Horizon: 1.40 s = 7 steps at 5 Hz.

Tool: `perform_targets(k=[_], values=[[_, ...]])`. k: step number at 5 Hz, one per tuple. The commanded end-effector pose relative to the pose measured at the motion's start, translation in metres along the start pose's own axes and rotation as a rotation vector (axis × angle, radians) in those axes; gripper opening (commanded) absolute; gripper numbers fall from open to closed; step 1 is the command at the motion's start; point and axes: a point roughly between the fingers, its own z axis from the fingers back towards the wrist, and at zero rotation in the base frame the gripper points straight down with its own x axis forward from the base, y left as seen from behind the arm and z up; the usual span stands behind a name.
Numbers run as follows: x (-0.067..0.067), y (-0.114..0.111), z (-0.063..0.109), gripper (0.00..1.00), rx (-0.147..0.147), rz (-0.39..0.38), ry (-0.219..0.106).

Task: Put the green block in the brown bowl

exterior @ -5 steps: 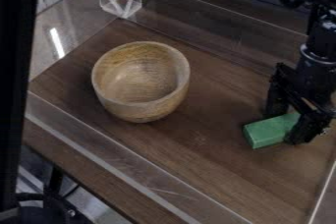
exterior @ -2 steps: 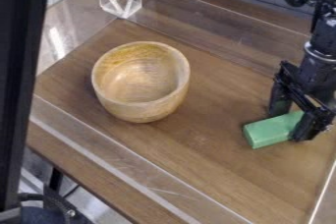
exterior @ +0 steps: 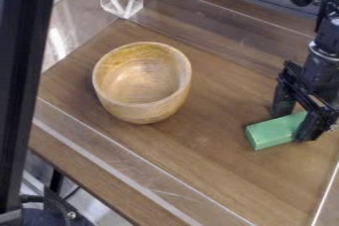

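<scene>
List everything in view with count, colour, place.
Green block: 1, bright green, flat on the table at the right, partly hidden by the hand
Brown bowl: 1, light-brown wood, on the table left of the block in the picture
Clear angular piece: 1, transparent, near the top left
Table: 1, brown wood grain, under block and bowl
Dark upright shape: 1, black, along the left edge, not identifiable
Hand: 1, black, open, at the block, fingers either side of its right end
Arm: 1, black, from the upper right
</scene>
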Motion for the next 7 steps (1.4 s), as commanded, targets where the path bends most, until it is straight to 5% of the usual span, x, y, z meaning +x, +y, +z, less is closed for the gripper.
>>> perform_targets(k=[1, 4, 5, 7], values=[[0.0037, 0.0042, 0.0053, 1.0, 0.0, -0.007, -0.018], [0.0022, 0.0083, 0.0041, 1.0, -0.014, -0.005, 0.006], [0.0017, 0.0093, 0.0034, 0.0, -0.02, -0.004, 0.01], [-0.0012, 0.0105, 0.004, 0.0, -0.027, -0.008, 0.007]])
